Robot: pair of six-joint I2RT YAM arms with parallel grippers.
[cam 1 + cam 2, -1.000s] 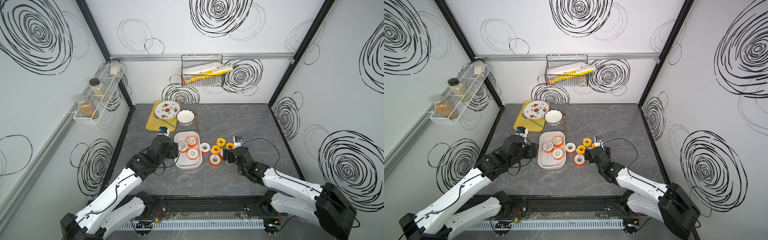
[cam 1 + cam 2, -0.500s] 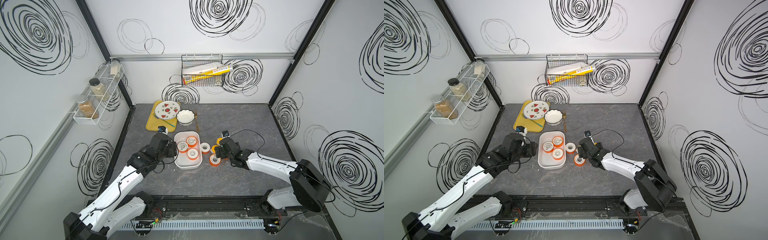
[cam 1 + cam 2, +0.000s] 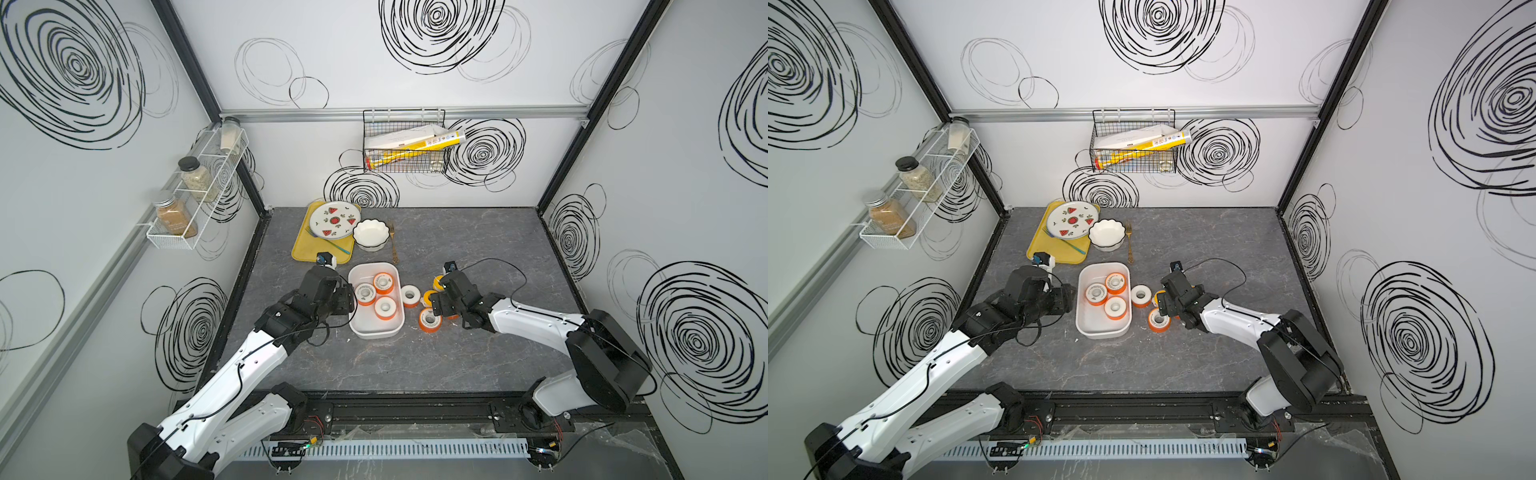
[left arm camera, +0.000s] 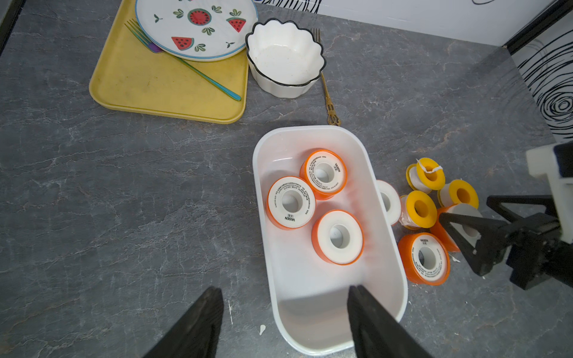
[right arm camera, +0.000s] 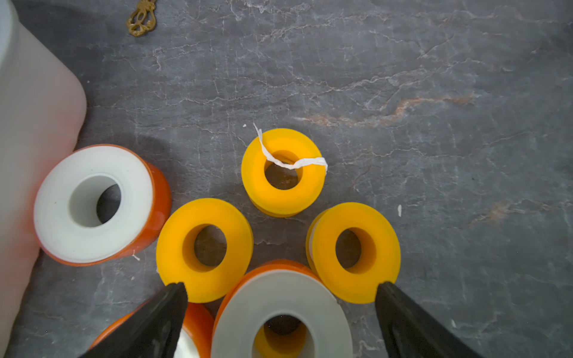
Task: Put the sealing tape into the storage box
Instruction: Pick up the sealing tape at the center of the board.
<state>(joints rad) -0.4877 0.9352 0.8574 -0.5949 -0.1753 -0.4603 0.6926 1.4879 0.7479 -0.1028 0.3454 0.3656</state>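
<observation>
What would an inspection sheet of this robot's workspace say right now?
Surface: dark grey marbled tabletop; a few white scraps near the box.
Job's things: storage box holds three orange sealing tape spools; six more spools, three orange and three yellow, lie on the table beside it.
Clutter: yellow tray with watermelon plate and teal fork; white fluted bowl; brass fork.
Grippers: left gripper open, empty, above the box's left side; right gripper open, straddling a white-topped orange spool, not closed on it.
Cables: black cables loop at both wrists.
Surroundings: swirl-patterned walls; jar rack; wire basket.
</observation>
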